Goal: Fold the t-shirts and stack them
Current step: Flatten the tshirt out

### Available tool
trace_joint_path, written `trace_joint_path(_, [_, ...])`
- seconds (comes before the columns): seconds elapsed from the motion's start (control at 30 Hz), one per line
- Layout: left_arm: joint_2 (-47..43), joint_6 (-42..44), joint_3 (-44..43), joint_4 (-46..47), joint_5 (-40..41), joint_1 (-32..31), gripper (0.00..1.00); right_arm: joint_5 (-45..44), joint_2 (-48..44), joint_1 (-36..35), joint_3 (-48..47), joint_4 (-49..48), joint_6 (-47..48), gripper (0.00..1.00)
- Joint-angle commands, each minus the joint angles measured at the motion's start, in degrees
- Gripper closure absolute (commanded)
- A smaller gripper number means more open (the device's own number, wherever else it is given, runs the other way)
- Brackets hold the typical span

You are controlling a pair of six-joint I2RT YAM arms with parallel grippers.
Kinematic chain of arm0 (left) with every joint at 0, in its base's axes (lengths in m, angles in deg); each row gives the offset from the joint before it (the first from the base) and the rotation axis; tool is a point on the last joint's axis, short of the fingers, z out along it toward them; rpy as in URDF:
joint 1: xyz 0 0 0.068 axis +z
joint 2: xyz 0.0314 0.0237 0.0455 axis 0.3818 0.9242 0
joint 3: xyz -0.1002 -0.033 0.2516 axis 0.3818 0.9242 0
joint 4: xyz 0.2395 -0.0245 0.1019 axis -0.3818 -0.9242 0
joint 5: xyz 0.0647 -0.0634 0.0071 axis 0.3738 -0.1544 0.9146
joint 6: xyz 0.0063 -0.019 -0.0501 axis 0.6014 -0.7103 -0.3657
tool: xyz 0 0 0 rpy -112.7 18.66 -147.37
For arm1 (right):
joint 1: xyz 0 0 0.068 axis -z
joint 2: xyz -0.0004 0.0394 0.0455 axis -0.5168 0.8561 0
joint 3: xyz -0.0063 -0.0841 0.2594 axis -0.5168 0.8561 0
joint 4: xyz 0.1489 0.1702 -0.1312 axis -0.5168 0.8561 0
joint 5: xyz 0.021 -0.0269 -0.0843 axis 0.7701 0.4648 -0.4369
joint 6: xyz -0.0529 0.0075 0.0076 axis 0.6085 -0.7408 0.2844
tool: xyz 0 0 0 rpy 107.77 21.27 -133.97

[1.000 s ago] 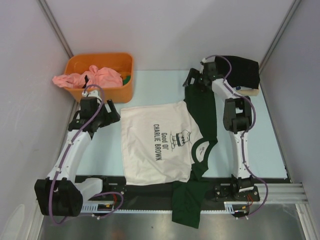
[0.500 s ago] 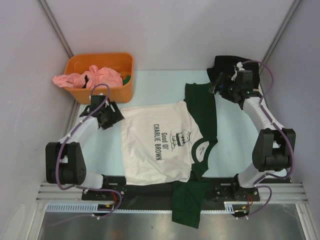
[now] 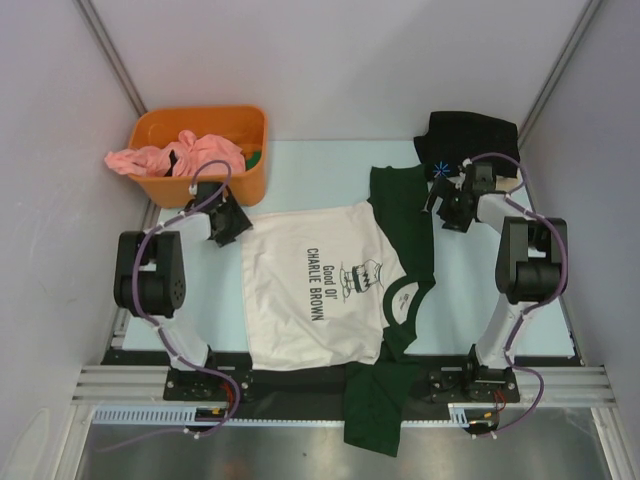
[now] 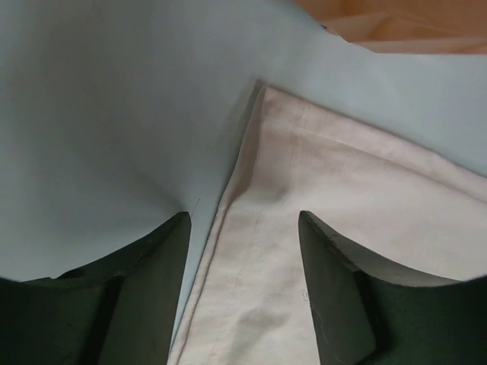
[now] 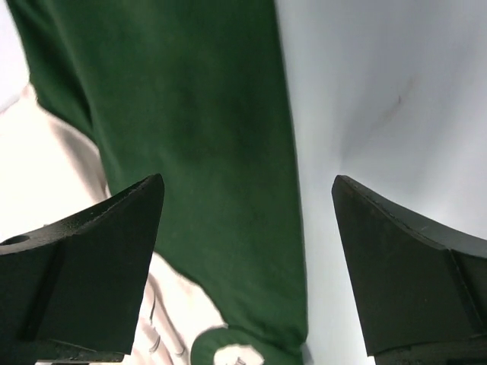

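The cream t-shirt [image 3: 310, 290] with dark green sleeves lies flat mid-table, print up. Its far sleeve [image 3: 400, 205] is spread out, and its near sleeve [image 3: 372, 410] hangs over the front edge. My left gripper [image 3: 231, 224] is open at the shirt's far-left hem corner; in the left wrist view [image 4: 243, 228] its fingers straddle the cream hem [image 4: 259, 251]. My right gripper [image 3: 445, 208] is open at the far sleeve's right edge; the right wrist view [image 5: 247, 190] shows the green sleeve [image 5: 190, 114] between its fingers. A folded black shirt [image 3: 470, 138] with a blue mark lies at the back right.
An orange bin [image 3: 245, 185] at the back left holds a pink shirt [image 3: 190, 155] that spills over its rim. A beige layer [image 3: 510, 184] shows under the black shirt. Walls close in on both sides. A metal rail runs along the front edge.
Both arms have moved, the left elbow toward the back of the table. My right gripper moved from the sleeve's far end to its right edge. My left gripper shifted slightly toward the hem corner.
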Motion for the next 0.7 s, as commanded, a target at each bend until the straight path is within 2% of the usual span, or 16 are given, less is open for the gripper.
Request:
trace_joint_path(0.0, [2.2,-1.1,-3.6,3.5,0.4,-0.3,0.36,1.4,3.7,0.1,-4.4,-2.3,1.2,0.04])
trace_joint_path(0.07, [3.7,-1.1,-4.3,4.3,0.2,-0.6,0.42,1.8,5.3,0.1,-5.6,-3.0,1.0,0.05])
trace_joint_path(0.1, [4.0,-1.2,-4.6,4.5,0.0,-0.7,0.52,2.0,6.7,0.1,-6.0,-3.4,0.8,0.05])
trace_joint_path(0.17, [5.0,-1.1,-4.8,5.3,-0.3,-0.7,0.63,2.5,8.6,0.0,-8.0,-3.8,0.8,0.08])
trace_joint_path(0.2, [5.0,-1.1,-4.9,5.4,-0.4,-0.8,0.78,2.8,10.3,0.0,-8.7,-3.8,0.9,0.10])
trace_joint_path(0.23, [5.1,-1.1,-4.9,5.6,-0.1,-0.8,0.85,3.2,11.1,0.0,-9.3,-3.8,1.0,0.21])
trace_joint_path(0.27, [5.0,-1.0,-5.4,5.1,0.4,-0.8,1.00,4.1,11.8,-0.1,-9.9,-4.0,1.0,0.28])
trace_joint_path(0.3, [5.1,-0.6,-6.2,4.3,1.9,-0.7,1.00,4.4,12.6,-0.3,-10.8,-4.2,1.0,0.35])
trace_joint_path(0.33, [5.2,-0.2,-7.2,3.2,3.7,-0.7,1.00,4.5,13.8,-0.5,-11.5,-4.2,1.3,0.52])
trace_joint_path(0.4, [6.0,1.3,-11.1,-1.2,6.2,-0.5,1.00,5.0,15.4,-0.8,-12.8,-3.8,1.7,0.65])
trace_joint_path(0.43, [6.1,1.8,-12.5,-2.3,8.2,-0.1,1.00,5.2,16.8,-0.8,-14.2,-3.4,1.8,0.81])
trace_joint_path(0.5, [6.4,3.7,-16.9,-5.3,10.1,0.1,1.00,5.7,18.0,-0.9,-15.7,-3.2,1.9,0.98])
trace_joint_path(0.67, [8.6,8.1,-27.5,-11.6,17.3,0.4,1.00,2.6,21.6,-0.9,-23.8,-0.7,2.4,1.00])
